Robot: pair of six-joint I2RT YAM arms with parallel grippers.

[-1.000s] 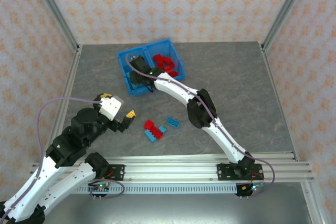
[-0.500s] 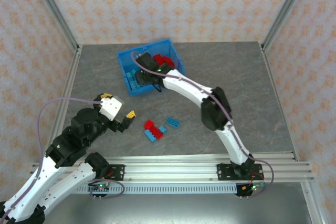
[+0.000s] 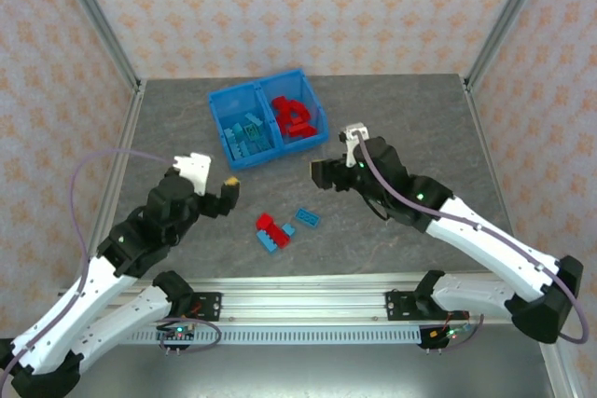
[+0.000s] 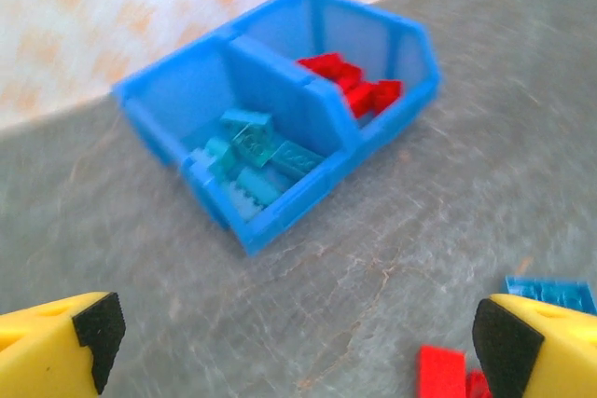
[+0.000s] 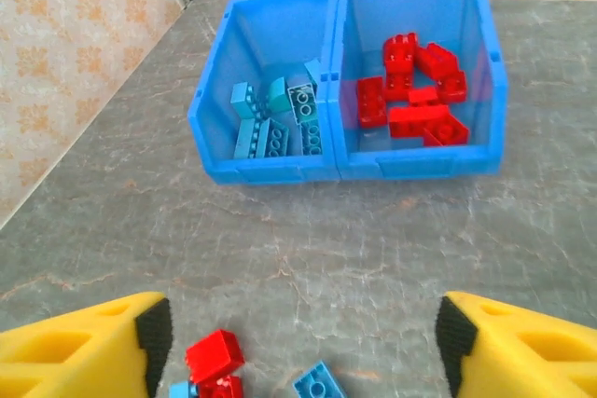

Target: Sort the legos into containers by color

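Currently, a small cluster of loose legos (image 3: 280, 228) is lying on the grey table (image 3: 420, 118), toward the front edge and between the two arms. A red brick (image 3: 268, 224) is sitting at the cluster's left and appears to be touching a light blue brick (image 3: 272, 241) just in front of it. A second light blue brick (image 3: 309, 218) is lying near them on the right, slightly apart. The light blue ones are showing round studs on top and glossy plastic faces.

The blue bin (image 5: 280, 171) is standing well behind the cluster, toward the back of the table and turned slightly askew. Its divider (image 5: 338, 62) is splitting it into two side-by-side containers. The left compartment (image 5: 266, 34) is holding only light blue bricks (image 5: 280, 118), piled loosely toward its front wall, some flat and some tilted. The right compartment (image 5: 415, 2) is holding only red bricks (image 5: 410, 100), likewise jumbled and overlapping.

The left gripper (image 4: 297, 347) is hovering above the table to the left of the loose cluster, its yellow fingers (image 4: 56, 342) spread wide with nothing between them. The right gripper (image 5: 303, 337) is hovering near the bin's near right corner, behind the cluster, its fingers (image 5: 84, 342) likewise standing wide apart and carrying nothing.
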